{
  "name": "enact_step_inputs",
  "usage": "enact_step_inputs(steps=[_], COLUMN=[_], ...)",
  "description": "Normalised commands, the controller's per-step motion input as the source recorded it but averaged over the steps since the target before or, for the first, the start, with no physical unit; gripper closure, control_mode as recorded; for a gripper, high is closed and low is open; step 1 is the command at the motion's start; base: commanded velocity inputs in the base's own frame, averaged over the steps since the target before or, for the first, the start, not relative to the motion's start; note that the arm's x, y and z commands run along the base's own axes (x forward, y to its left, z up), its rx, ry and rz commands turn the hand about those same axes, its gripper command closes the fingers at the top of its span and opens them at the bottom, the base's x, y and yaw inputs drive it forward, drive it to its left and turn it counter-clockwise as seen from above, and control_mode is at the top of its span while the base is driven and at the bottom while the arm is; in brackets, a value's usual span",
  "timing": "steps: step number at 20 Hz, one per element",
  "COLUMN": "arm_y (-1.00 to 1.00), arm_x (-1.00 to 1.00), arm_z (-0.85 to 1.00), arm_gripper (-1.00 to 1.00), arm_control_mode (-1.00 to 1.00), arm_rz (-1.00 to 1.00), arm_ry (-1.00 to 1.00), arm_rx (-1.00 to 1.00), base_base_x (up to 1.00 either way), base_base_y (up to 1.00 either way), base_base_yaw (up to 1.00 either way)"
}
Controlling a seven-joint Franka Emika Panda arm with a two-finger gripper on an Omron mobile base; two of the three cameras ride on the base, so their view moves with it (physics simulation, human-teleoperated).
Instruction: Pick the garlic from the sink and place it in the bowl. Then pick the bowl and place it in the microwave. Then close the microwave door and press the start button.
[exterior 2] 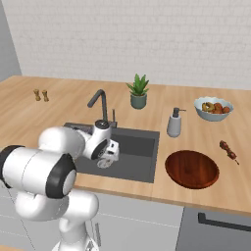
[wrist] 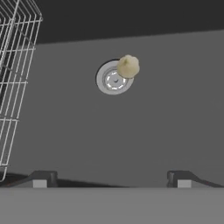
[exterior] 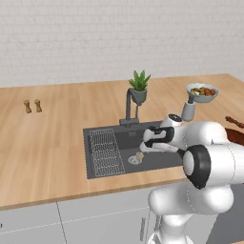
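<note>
The garlic (wrist: 128, 66), a pale cream bulb, lies on the floor of the dark grey sink (exterior: 157, 162) and touches the rim of the round drain (wrist: 113, 78). The garlic (exterior: 139, 155) lies just below my hand. My gripper (wrist: 111, 179) hangs open above the sink floor, apart from the bulb, with nothing between its fingertips (wrist: 41, 178). The gripper (exterior: 144, 147) is over the middle of the basin (exterior 2: 142, 147). The red-brown bowl (exterior 2: 192, 169) rests on the counter to the right of the sink. The microwave is out of view.
A wire rack (exterior: 105, 152) fills the sink's left part, with the faucet (exterior 2: 99, 103) behind. A soap dispenser (exterior 2: 174, 122), a fruit bowl (exterior 2: 213, 108) and a skewer (exterior 2: 229, 150) are on the right counter, and a plant is behind the sink. Two shakers (exterior: 32, 106) stand at far left.
</note>
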Motion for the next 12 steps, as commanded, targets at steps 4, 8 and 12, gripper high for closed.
enact_step_inputs(steps=[4,8,12], arm_y=[0.0,0.0,0.01], arm_x=[0.5,0.44,0.45], arm_z=[-0.38,-0.51,-0.51], arm_gripper=[-1.0,-1.0,-1.0], arm_control_mode=[-1.0,-1.0,-1.0], arm_rz=[0.04,0.05,0.04], arm_ry=[0.01,0.02,0.06], arm_rx=[0.0,0.0,0.0], base_base_x=[0.0,0.0,0.0], base_base_y=[0.0,0.0,0.0], base_base_yaw=[0.0,0.0,0.0])
